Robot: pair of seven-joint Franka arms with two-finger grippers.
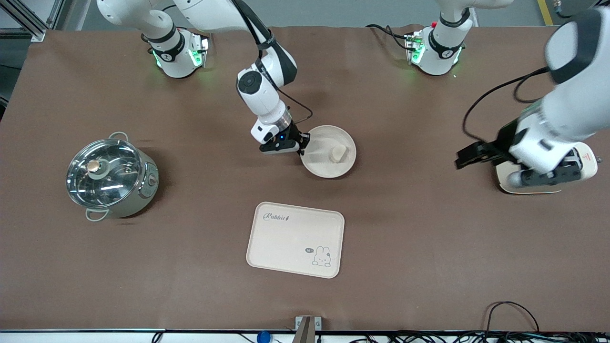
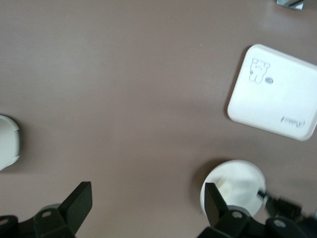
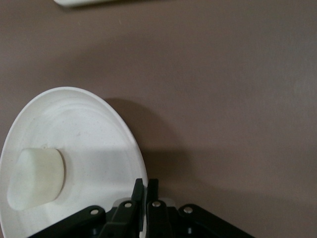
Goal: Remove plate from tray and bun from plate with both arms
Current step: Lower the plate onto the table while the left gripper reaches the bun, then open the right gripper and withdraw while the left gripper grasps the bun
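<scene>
The round cream-white plate (image 1: 318, 164) is at the middle of the table, farther from the front camera than the tray. The pale bun (image 1: 338, 153) lies in it. My right gripper (image 1: 302, 143) is shut on the plate's rim at the right arm's end. In the right wrist view the fingers (image 3: 146, 191) pinch the rim of the plate (image 3: 89, 124), the bun (image 3: 37, 176) lies inside, and the plate casts a wide shadow. My left gripper (image 1: 469, 156) hangs open and empty over the table toward the left arm's end; its wrist view (image 2: 147, 201) also shows the plate (image 2: 240, 178).
A rectangular cream tray (image 1: 286, 238) with a rabbit drawing lies nearer the front camera than the plate; it also shows in the left wrist view (image 2: 277, 94). A steel pot (image 1: 110, 178) with a glass lid stands toward the right arm's end. A cream object (image 1: 526, 190) lies under the left hand.
</scene>
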